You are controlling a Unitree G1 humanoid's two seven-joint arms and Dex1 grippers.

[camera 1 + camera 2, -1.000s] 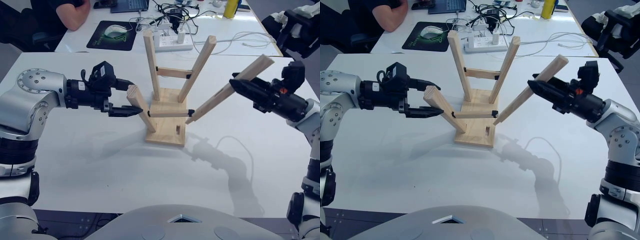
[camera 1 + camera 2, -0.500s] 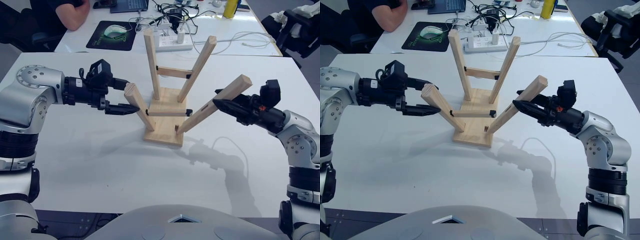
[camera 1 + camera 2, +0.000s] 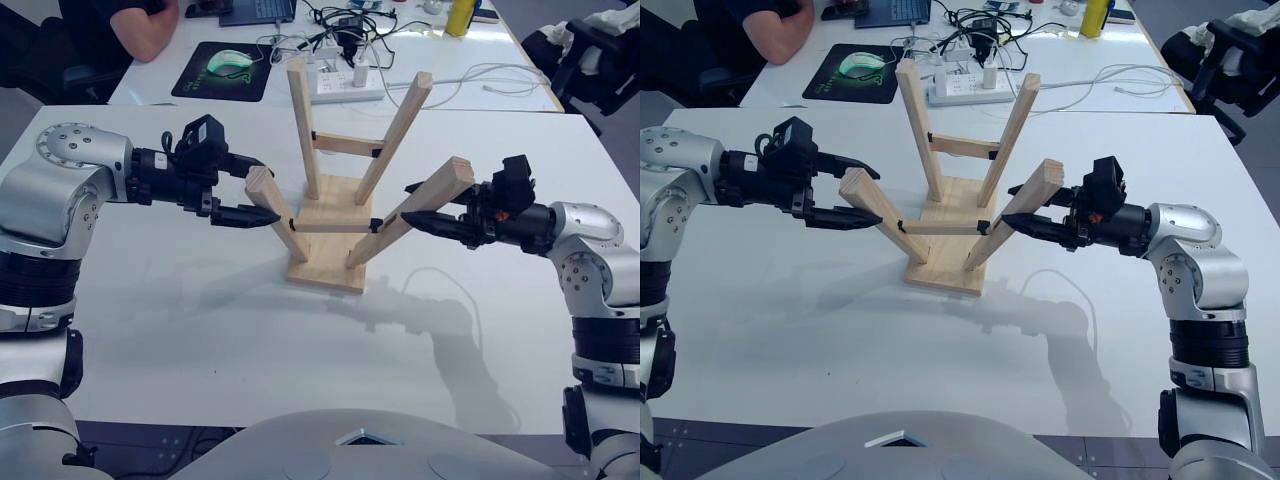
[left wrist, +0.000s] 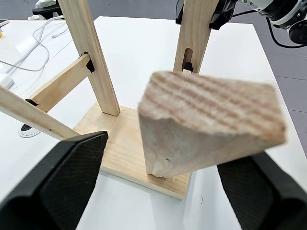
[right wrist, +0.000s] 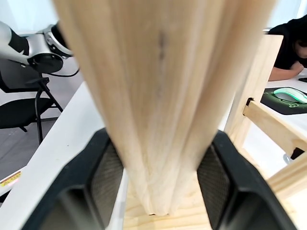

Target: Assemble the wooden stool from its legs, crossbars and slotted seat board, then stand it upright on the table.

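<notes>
My right hand (image 3: 415, 205) is clamped on the near-right leg (image 3: 380, 238). Its pads (image 5: 108, 177) press both sides of the wood a little below the free upper end. The leg leans out toward my right, and its foot is down at the near right corner of the seat board (image 3: 330, 272). I cannot tell whether the foot is seated in a slot.

My left hand (image 3: 265, 192) is spread wide, with one finger (image 4: 72, 177) on each side of the top of the near-left leg (image 4: 206, 120). There is a gap on at least one side, so it straddles the leg rather than gripping it. That leg leans toward my left with its foot on the board.

A low crossbar (image 3: 335, 227) runs between these two near legs. Behind them the two far legs (image 3: 303, 130) rise from the board and splay apart, joined by an upper crossbar (image 3: 345, 145).

The stool is upside down, with the seat board flat on the white table (image 3: 200, 330) near its middle. Farther back on another table are a power strip (image 3: 340, 85) with tangled cables and a mouse (image 3: 230, 62) on a dark pad.
</notes>
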